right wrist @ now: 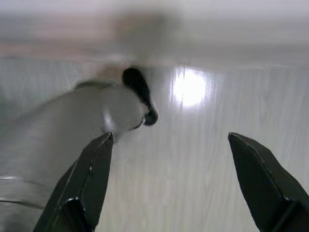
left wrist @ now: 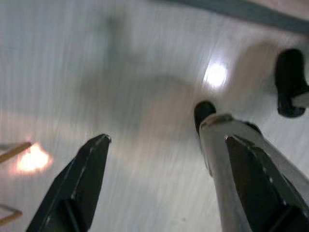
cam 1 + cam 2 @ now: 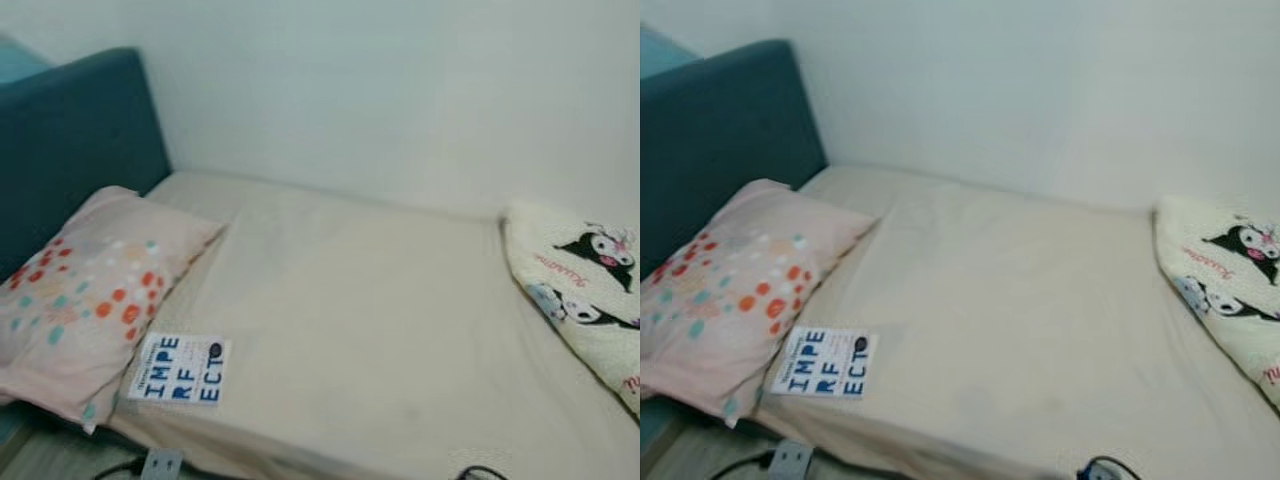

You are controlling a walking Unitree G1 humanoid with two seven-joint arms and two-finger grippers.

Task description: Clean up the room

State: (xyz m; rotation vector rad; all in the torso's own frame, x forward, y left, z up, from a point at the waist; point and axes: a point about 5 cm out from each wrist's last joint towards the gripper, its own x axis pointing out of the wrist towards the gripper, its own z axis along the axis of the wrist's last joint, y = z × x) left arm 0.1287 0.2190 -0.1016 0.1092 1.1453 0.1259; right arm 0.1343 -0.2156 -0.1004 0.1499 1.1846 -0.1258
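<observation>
Two things sit at the head end of my beige-sheeted bed (image 3: 380, 330): a pink pillow with orange and teal dots (image 3: 85, 290) against the teal headboard (image 3: 70, 140), and a white paperback with blue block lettering (image 3: 180, 368) flat at the near edge, long axis along that edge. A cream cartoon-print blanket (image 3: 585, 290) lies at the foot end. Left gripper (image 2: 164, 193) and right gripper (image 1: 188, 188) hang over pale floor, fingers spread wide, holding nothing.

A white book (image 3: 179, 369) with blue block letters is lying flat at the bed's (image 3: 380, 330) near edge, just beside a dotted pink pillow (image 3: 80, 295). A cartoon-printed blanket (image 3: 580, 290) is lying bunched at the bed's right end.
</observation>
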